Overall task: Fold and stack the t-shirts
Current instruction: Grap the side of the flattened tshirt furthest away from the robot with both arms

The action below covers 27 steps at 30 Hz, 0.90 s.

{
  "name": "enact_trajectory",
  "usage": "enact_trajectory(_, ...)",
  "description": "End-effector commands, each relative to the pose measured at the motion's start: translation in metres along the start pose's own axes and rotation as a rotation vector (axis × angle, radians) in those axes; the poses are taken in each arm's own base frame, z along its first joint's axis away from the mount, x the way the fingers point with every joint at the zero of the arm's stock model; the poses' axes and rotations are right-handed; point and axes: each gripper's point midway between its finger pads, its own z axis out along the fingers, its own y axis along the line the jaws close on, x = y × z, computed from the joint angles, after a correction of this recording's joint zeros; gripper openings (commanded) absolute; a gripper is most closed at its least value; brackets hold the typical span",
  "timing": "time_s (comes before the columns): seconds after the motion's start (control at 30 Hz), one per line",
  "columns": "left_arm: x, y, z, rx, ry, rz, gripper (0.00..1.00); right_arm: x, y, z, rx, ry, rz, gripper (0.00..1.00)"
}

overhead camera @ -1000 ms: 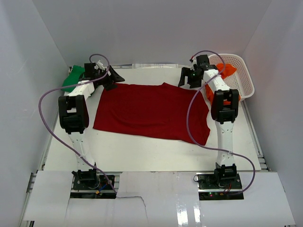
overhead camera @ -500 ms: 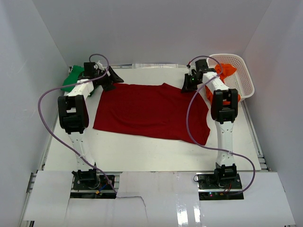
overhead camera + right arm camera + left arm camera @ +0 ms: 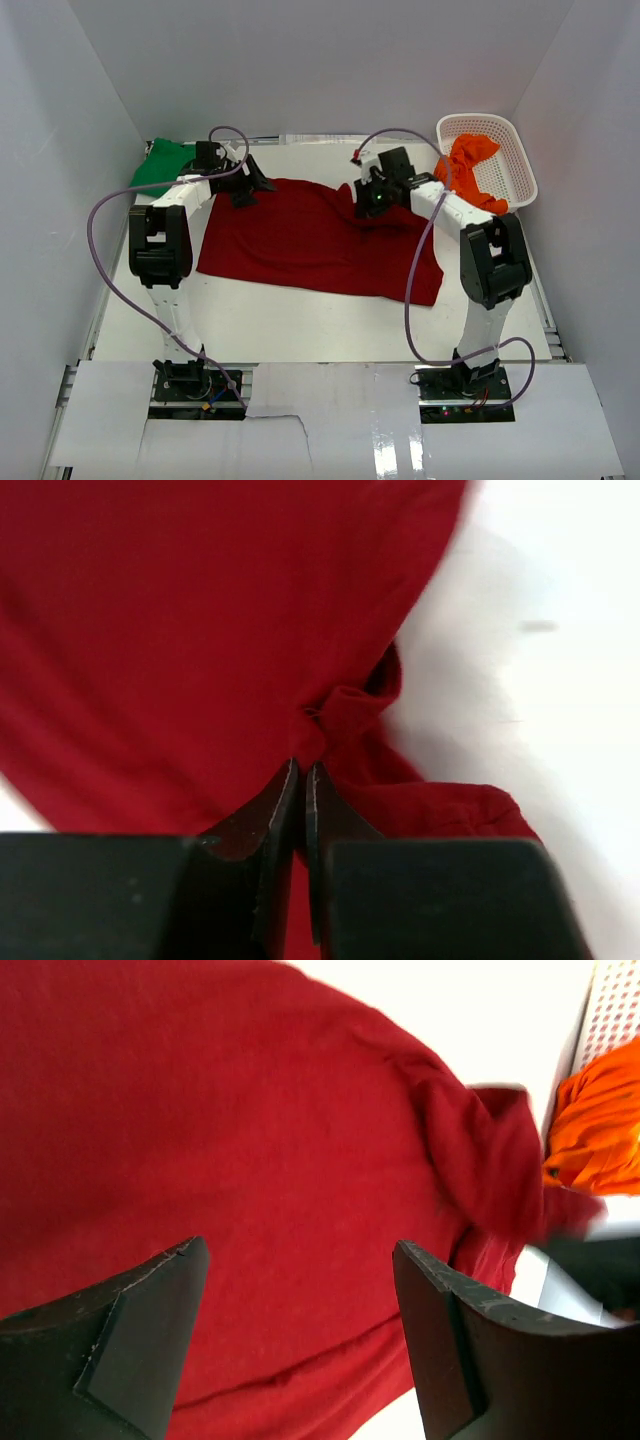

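A dark red t-shirt (image 3: 290, 240) lies spread across the middle of the table. My right gripper (image 3: 372, 203) is shut on a bunched fold of its far right part (image 3: 345, 705), and the cloth pulls up into the fingertips (image 3: 303, 765). Over the shirt's far left edge hangs my left gripper (image 3: 250, 186), open. In the left wrist view the left gripper (image 3: 298, 1250) has only flat red cloth (image 3: 250, 1110) below its gap. A green t-shirt (image 3: 165, 163) lies at the far left corner. An orange t-shirt (image 3: 468, 165) hangs out of the basket.
A white lattice basket (image 3: 518, 160) stands at the far right against the wall. White walls close in the table on three sides. Purple cables loop from both arms over the table's sides.
My right gripper has gone from open to shut on the red shirt's far right corner and has pulled it left toward the middle. The left gripper has shifted slightly right.
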Motion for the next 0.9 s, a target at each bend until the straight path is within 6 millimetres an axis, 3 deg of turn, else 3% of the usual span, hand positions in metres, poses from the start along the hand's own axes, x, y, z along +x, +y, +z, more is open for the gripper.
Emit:
enact_trajectory(0.0,-0.011,-0.027,-0.033,0.011,-0.066,0.079,0.85,0.010,0.046,-0.002,-0.019,-0.030,-0.132,0.11)
enact_trajectory(0.13,-0.005,-0.020,-0.034,-0.025,-0.046,0.076,0.85,0.093,0.083,0.011,-0.064,0.278,-0.114,0.31)
enact_trajectory(0.23,-0.003,-0.018,-0.034,-0.031,-0.040,0.071,0.85,0.112,0.080,0.006,-0.014,0.346,-0.060,0.64)
enact_trajectory(0.3,-0.002,-0.019,-0.033,-0.034,-0.035,0.072,0.85,0.103,0.077,-0.001,-0.012,0.306,-0.037,0.85)
enact_trajectory(0.43,-0.002,-0.018,-0.031,-0.037,-0.030,0.074,0.86,0.062,0.066,-0.026,-0.061,0.173,0.082,0.89)
enact_trajectory(0.57,-0.003,-0.019,-0.031,-0.036,-0.032,0.083,0.86,0.033,0.046,-0.033,-0.044,0.099,0.130,0.89)
enact_trajectory(0.73,0.000,-0.007,-0.026,-0.072,-0.023,0.079,0.86,0.028,0.025,-0.028,-0.025,0.090,0.190,0.86)
enact_trajectory(0.87,0.003,0.001,-0.019,-0.096,-0.014,0.055,0.86,0.033,0.024,-0.013,-0.079,0.125,0.231,0.72)
